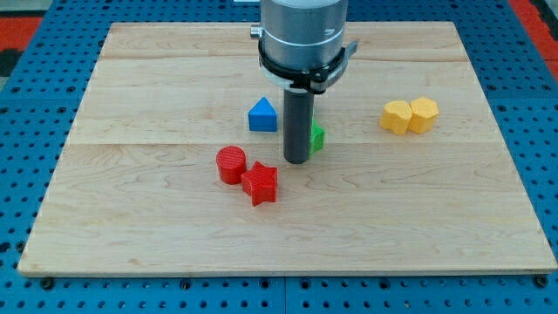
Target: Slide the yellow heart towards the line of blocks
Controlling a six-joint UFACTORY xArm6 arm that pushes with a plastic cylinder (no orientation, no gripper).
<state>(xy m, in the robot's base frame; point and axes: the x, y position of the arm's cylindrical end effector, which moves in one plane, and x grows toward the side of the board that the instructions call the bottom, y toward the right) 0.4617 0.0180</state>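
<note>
Yellow heart [397, 117] at 3 o'clock, touching yellow hexagon [424, 114]. My tip [296, 160] against green block [316, 138], blue block [262, 115] beside. Red cylinder [231, 164], red star [260, 183] at 7. No jaws: plain rod.

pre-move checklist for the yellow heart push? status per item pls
1. Tip located: ok. My tip is on the board, right beside the green block, which the rod partly hides.
2. Target identified: cannot tell. Two yellow blocks touch at the view's right; which one is the heart is unclear.
3. Tip behind target for the push: not ok. It is well to the view's left of the yellow pair.
4. Destination known: ok. Blue block, red cylinder and red star sit near mid-board.
5. Route to the yellow pair: ok apart from the green block beside the tip.
</note>
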